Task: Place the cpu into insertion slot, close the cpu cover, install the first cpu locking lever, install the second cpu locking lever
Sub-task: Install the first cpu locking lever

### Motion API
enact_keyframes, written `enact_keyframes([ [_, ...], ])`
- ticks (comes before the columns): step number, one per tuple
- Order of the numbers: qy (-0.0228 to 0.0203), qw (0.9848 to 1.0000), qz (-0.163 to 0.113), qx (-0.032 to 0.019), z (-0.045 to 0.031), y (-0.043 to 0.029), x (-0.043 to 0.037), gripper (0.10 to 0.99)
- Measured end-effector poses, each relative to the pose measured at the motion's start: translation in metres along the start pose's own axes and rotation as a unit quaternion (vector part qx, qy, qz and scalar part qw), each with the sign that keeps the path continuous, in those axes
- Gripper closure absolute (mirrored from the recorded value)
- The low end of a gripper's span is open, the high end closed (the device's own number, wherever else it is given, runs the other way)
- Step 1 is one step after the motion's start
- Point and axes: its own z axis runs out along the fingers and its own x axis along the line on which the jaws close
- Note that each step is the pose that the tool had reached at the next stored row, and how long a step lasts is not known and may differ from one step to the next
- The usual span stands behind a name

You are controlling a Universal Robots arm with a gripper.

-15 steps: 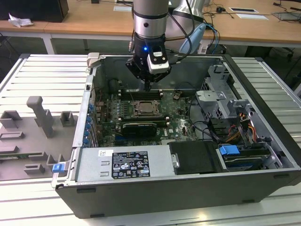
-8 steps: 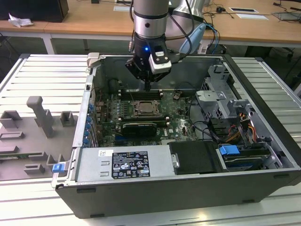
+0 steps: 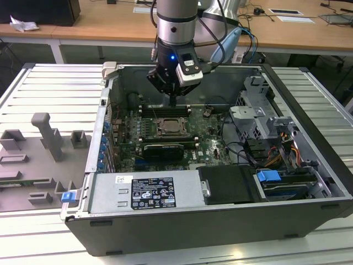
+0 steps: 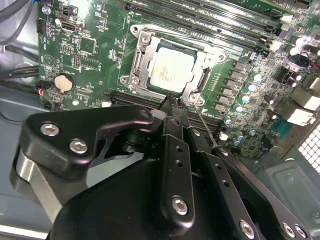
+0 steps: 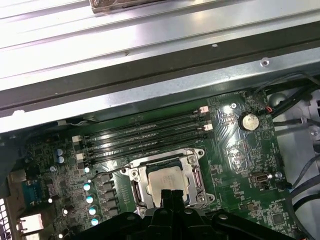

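Item: open computer case [image 3: 309, 160] lying on its side on a ribbed metal worktop [image 3: 33, 83], motherboard [image 3: 165, 132] facing up.

The cpu [image 4: 170, 70], pale silver-grey top, sits flat in the insertion slot [image 4: 137, 60] near the middle of the motherboard; in the first wrist view the same chip [image 5: 162, 182] lies inside its silver frame. The cpu cover [image 4: 200, 85] lies down around the chip, its cut-out middle showing the metal top. A thin wire lever [image 4: 205, 125] runs along one side of the socket, seen beside the finger stems in the second wrist view.

The gripper [image 3: 172, 102] hangs over the motherboard, just above the socket on the side toward the case's far wall in the exterior view. Its two black fingers [image 4: 175, 107] are pressed together, tips clenched with nothing between them, pointing at the socket frame's edge; whether they touch the frame cannot be told.

Long black memory slots [image 5: 145, 135] run along one side of the socket. A round coin cell [image 5: 249, 120] sits on the board near one corner. A black expansion card [image 3: 162, 150] lies on the near side of the socket in the exterior view. A grey power supply box [image 3: 146, 190] occupies the case's near edge. Grey moulded fixtures [image 3: 47, 138] stand on the worktop at the exterior view's left.
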Motion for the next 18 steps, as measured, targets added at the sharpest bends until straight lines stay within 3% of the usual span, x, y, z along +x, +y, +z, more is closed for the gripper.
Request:
enact_keyframes([
  [10,0.0012,0.9995,-0.033,-0.0007,0.0,-0.0001,0.0,0.98],
  [13,0.0024,0.9979,-0.064,-0.0014,0.0,-0.0001,0.0,0.98],
  [15,0.0033,0.9962,-0.087,-0.002,0.0,0.0,0.0,0.98],
  [18,0.0038,0.9949,-0.101,-0.0023,0.0,-0.0002,0.0,0.98],
])
